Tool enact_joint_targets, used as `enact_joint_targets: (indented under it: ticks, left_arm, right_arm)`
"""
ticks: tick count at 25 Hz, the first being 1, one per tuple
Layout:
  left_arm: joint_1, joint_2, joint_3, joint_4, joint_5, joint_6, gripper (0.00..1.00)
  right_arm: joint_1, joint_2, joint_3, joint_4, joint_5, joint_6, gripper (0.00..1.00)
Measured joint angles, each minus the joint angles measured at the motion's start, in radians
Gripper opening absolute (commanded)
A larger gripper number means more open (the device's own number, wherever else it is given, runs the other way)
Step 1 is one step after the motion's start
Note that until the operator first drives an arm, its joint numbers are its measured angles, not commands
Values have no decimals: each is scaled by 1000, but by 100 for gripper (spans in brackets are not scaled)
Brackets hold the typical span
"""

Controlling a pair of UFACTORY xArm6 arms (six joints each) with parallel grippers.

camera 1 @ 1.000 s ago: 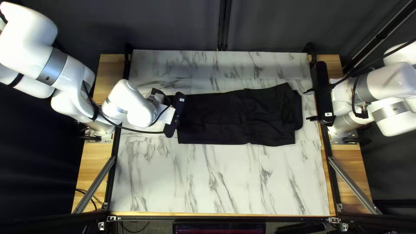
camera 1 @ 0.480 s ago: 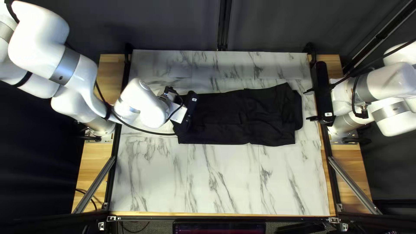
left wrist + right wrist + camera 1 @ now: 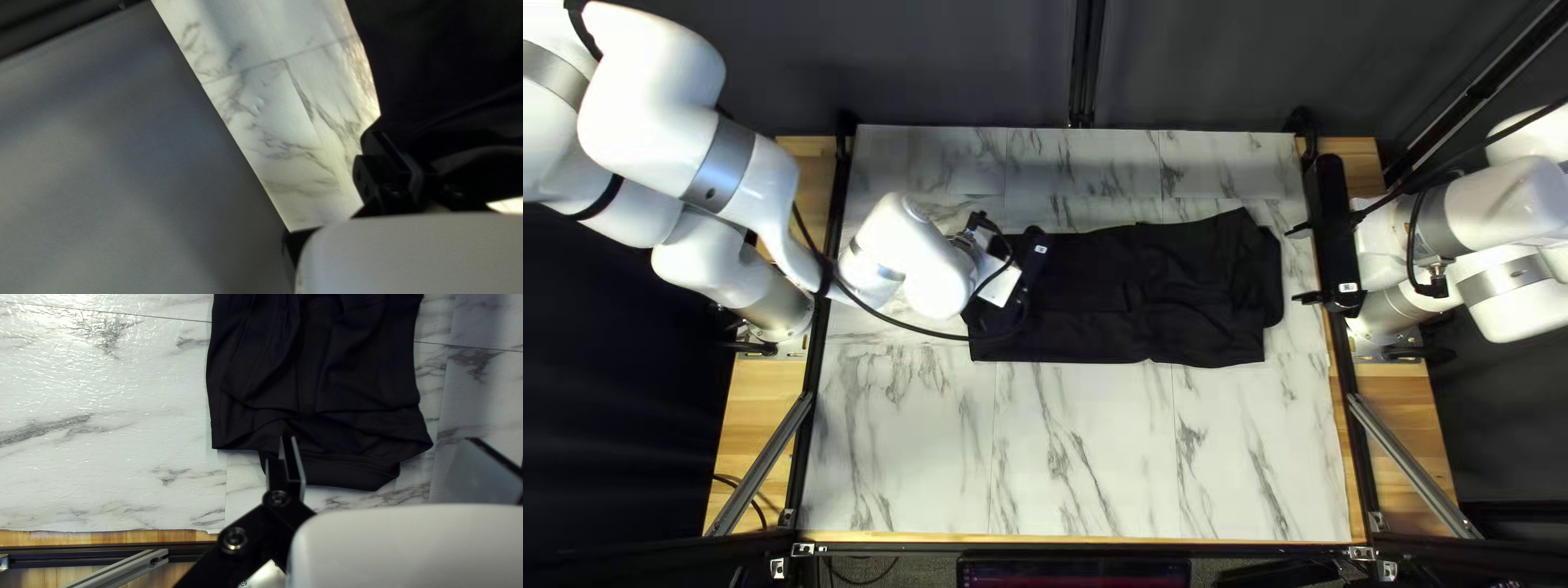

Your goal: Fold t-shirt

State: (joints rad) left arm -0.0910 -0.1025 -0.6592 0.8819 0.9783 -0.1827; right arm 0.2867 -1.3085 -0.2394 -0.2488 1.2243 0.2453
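The black t-shirt (image 3: pixel 1176 294) lies as a long flat band across the table, its right end uneven and layered. Over its left end is my left gripper (image 3: pixel 1032 261), fingertips hidden in that view. In the left wrist view, my left gripper (image 3: pixel 417 163) has its fingers close together on the dark cloth (image 3: pixel 452 65), with creases spreading from them; the farther finger is hard to make out. Beyond the shirt's right end, my right gripper (image 3: pixel 1302 264) waits apart from it. In the right wrist view, my right gripper (image 3: pixel 383 449) is spread wide above the layered shirt end (image 3: pixel 348 471).
Marble-patterned tabletop (image 3: pixel 1089 457) shows in front of and behind the shirt. A dark curtain (image 3: pixel 1198 65) hangs at the far edge; in the left wrist view a grey curtain (image 3: pixel 136 163) stands beside the table edge. Metal struts (image 3: pixel 1410 463) flank both sides.
My left gripper has moved rightward from the shirt's left end to over the shirt, its arm following. My right arm and the shirt's right part look unchanged.
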Motion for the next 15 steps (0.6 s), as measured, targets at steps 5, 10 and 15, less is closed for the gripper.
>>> enact_joint_targets:
  ticks: [5,10,15]
  left_arm:
    - [9,77,-66,20,-28,13,0]
    - [9,158,-140,37,-57,24,0]
    - [18,245,-218,54,-93,39,0]
  right_arm:
    - [0,0,0,0,0,0,100]
    - [0,0,0,0,0,0,100]
    - [0,0,0,0,0,0,100]
